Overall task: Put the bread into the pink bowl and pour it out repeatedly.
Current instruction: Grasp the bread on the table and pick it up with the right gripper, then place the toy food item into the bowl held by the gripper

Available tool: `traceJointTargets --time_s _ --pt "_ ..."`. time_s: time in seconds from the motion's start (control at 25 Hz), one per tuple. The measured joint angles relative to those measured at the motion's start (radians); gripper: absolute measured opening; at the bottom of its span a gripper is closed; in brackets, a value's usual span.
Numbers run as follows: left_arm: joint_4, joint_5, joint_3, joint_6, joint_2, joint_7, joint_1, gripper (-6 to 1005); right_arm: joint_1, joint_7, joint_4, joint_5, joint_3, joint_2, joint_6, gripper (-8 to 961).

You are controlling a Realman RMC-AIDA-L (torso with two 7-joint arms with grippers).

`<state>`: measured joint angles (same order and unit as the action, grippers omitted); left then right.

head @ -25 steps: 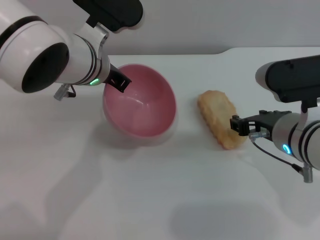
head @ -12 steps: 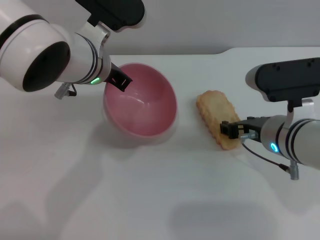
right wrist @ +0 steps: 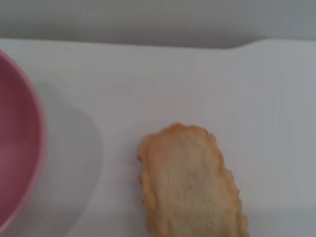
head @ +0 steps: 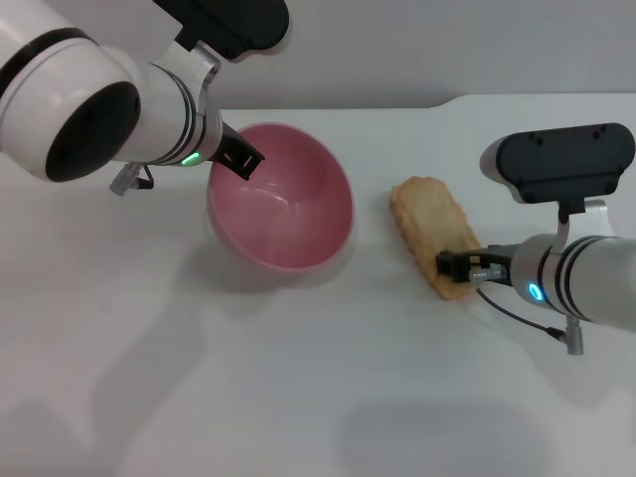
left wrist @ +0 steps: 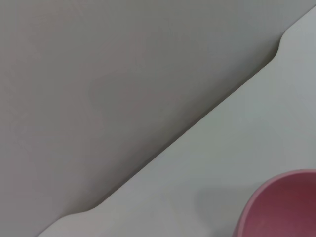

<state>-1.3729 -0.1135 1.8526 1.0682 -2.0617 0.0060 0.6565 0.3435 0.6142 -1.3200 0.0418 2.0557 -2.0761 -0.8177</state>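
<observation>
The pink bowl hangs tilted just above the white table, its mouth turned toward the right. My left gripper is shut on its far-left rim. The bowl is empty; its rim also shows in the left wrist view and the right wrist view. The bread, an orange-edged cream loaf, lies flat on the table to the right of the bowl. It fills the lower middle of the right wrist view. My right gripper sits low at the loaf's near end.
The white table stretches toward me in front of the bowl and bread. Its back edge has a step and meets a grey wall close behind the bowl.
My right gripper has slid left and down onto the near end of the bread. The left gripper and bowl have barely shifted.
</observation>
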Motion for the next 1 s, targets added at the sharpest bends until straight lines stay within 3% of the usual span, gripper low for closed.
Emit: traceJointTargets --time_s 0.36,0.6,1.0 --pt "0.0 0.0 0.0 -0.001 0.0 0.0 -0.001 72 -0.008 -0.036 -0.01 0.021 -0.012 0.002 0.013 557" --pt "0.0 0.0 0.0 -0.003 0.0 0.0 -0.003 74 -0.02 -0.059 -0.059 0.004 -0.005 0.001 0.012 391" --pt "0.001 0.0 -0.001 -0.015 0.0 0.0 -0.007 77 -0.127 -0.096 -0.363 -0.106 0.006 0.002 -0.075 303"
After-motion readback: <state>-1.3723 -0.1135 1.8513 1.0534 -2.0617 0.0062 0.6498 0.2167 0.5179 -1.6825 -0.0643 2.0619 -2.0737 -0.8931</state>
